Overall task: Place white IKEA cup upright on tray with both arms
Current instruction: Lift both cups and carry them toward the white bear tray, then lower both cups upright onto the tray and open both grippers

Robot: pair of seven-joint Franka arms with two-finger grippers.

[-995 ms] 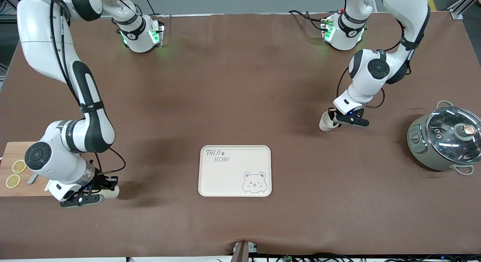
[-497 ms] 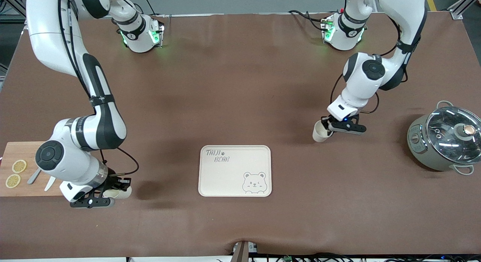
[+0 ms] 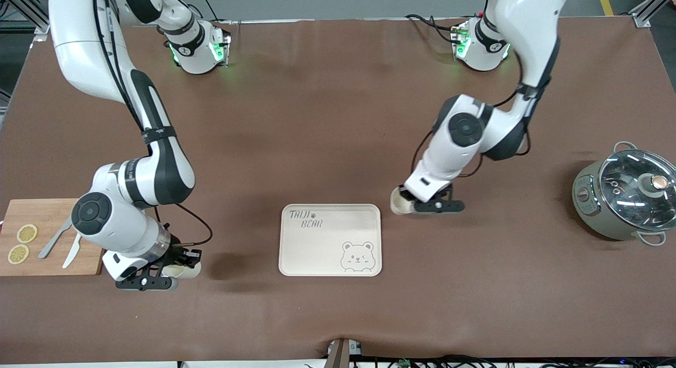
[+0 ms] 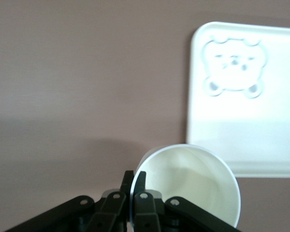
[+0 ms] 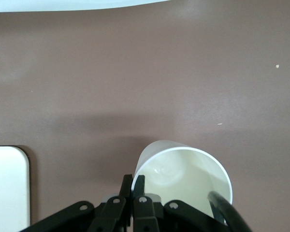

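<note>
The cream tray [image 3: 317, 249] with the bear drawing lies flat at mid-table and holds nothing. My left gripper [image 3: 411, 203] is shut on the rim of a white cup [image 3: 398, 203], just off the tray's corner toward the left arm's end. In the left wrist view the fingers pinch the cup's [image 4: 193, 179] wall at the left gripper [image 4: 135, 181], with the tray [image 4: 241, 135] close by. My right gripper [image 3: 177, 266] is shut on the rim of a second white cup [image 3: 187, 270], between the cutting board and the tray. The right wrist view shows that cup [image 5: 183, 169] at the right gripper [image 5: 133, 186].
A grey pot with a glass lid [image 3: 626, 196] stands at the left arm's end. A bamboo cutting board [image 3: 47, 215] with lemon slices [image 3: 26, 233] and cutlery [image 3: 71, 249] lies at the right arm's end.
Both arms have carried their cups toward the tray. The left arm moved farther, from mid-table down to the tray's corner. The right arm moved off the cutting board toward the tray.
</note>
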